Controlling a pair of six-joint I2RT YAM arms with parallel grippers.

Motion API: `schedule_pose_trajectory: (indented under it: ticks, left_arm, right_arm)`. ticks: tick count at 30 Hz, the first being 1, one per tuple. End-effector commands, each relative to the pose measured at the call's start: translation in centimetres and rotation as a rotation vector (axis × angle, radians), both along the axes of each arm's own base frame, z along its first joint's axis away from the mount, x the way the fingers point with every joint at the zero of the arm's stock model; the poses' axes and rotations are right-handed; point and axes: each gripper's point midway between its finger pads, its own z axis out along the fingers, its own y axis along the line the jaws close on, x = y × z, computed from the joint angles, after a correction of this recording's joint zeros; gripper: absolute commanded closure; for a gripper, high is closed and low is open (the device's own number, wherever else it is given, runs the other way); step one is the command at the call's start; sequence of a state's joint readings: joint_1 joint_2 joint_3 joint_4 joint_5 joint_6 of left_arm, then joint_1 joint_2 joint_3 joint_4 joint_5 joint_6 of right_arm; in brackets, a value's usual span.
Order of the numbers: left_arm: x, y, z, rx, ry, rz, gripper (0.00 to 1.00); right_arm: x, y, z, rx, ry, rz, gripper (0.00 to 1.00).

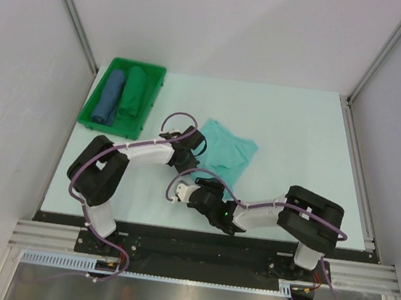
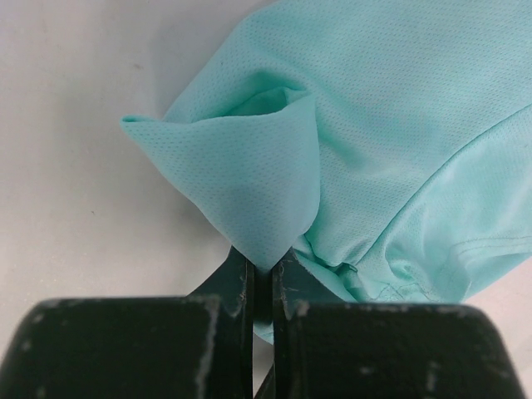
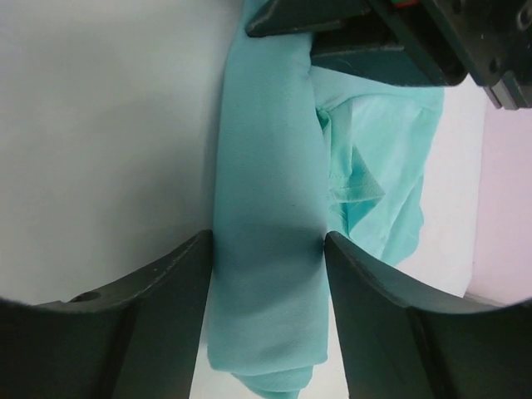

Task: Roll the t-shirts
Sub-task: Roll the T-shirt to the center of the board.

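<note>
A light mint t-shirt (image 1: 229, 152) lies crumpled mid-table, its near edge rolled into a tube. My left gripper (image 1: 187, 156) is shut on a pinched fold of the mint cloth (image 2: 249, 183); the jaws meet at the fold's tip (image 2: 264, 268). My right gripper (image 1: 189, 191) is closing on the rolled end (image 3: 266, 150), one finger (image 3: 166, 291) on each side of it. The left gripper's body (image 3: 366, 33) shows at the far end of that roll. A blue rolled t-shirt (image 1: 110, 96) and a dark green one (image 1: 131, 93) lie in the tray.
The green plastic tray (image 1: 96, 119) stands at the table's far left corner. White walls close in the table on three sides. Both arms reach toward the middle, and purple cables loop over them.
</note>
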State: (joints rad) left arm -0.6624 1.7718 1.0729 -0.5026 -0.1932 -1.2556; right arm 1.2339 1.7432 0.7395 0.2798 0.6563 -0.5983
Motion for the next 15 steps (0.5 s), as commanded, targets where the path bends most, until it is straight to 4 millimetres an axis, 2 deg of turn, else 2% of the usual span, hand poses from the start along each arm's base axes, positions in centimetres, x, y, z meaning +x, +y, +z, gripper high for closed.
schedule_pose_trajectory:
  ticks: [1, 3, 5, 8, 9, 10, 12, 13, 15]
  left_arm:
    - [-1.6, 1.0, -4.0, 0.044, 0.093, -0.005, 1.0]
    - [-1.5, 0.9, -3.9, 0.036, 0.09, -0.004, 1.0]
    - [-1.5, 0.8, -3.7, 0.03, 0.087, -0.002, 1.0]
    - [-1.2, 0.7, -3.1, 0.02, 0.073, 0.001, 0.98]
    - [-1.1, 0.6, -3.0, 0.016, 0.069, 0.001, 0.97]
    - [-1.1, 0.6, -2.8, 0.011, 0.064, 0.0, 0.96]
    - [-0.7, 0.7, -2.1, 0.005, 0.045, 0.003, 0.91]
    - [-0.7, 0.7, -1.9, 0.002, 0.04, 0.003, 0.88]
    - [-0.3, 0.6, -1.3, -0.016, 0.017, -0.003, 0.79]
  right_arm:
    - [1.2, -1.7, -1.4, 0.01, 0.087, -0.06, 0.42]
    - [0.9, -1.8, -2.2, 0.042, 0.178, -0.053, 0.45]
    - [1.1, -2.0, -2.1, 0.089, 0.253, -0.043, 0.52]
    - [0.7, -1.2, -0.6, 0.189, 0.348, 0.014, 0.59]
    - [0.1, -1.4, -0.8, 0.201, 0.417, 0.012, 0.6]
    - [-0.6, -0.2, -0.3, 0.241, 0.487, 0.056, 0.65]
    - [-1.3, -0.8, -1.0, 0.25, 0.599, 0.033, 0.73]
    - [-1.9, 0.0, -0.6, 0.29, 0.669, 0.077, 0.74]
    - [-2.1, -0.6, -0.6, 0.317, 0.759, 0.054, 0.76]
